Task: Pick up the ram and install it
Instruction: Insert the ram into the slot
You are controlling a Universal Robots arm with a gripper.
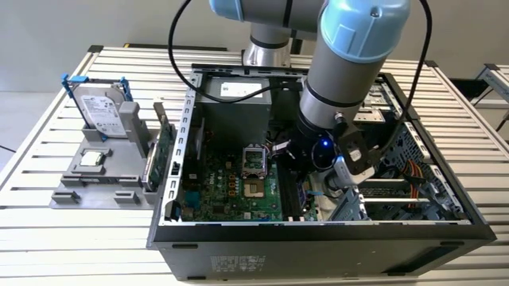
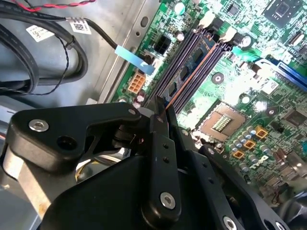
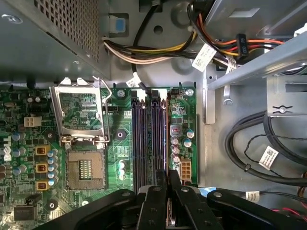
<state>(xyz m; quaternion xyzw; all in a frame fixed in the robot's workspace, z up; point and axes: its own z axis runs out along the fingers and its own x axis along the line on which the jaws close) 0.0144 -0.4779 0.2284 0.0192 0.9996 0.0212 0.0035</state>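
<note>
Black end effector [image 2: 160, 115] linkages crowd the foreground in both wrist views, its fingers [image 3: 168, 191] drawn in close on the ram [image 2: 189, 79], which stands edge-on in a black slot [image 3: 139, 139] of the motherboard [image 3: 57, 158], beside the open CPU socket [image 3: 84, 139]. In the exterior view the arm [image 1: 350, 77] reaches down into the open case [image 1: 318, 229] on the slatted desk [image 1: 71, 226]. A hard drive [image 1: 104, 113] stands in a grey holder [image 1: 99, 179] at the exterior view's left.
</note>
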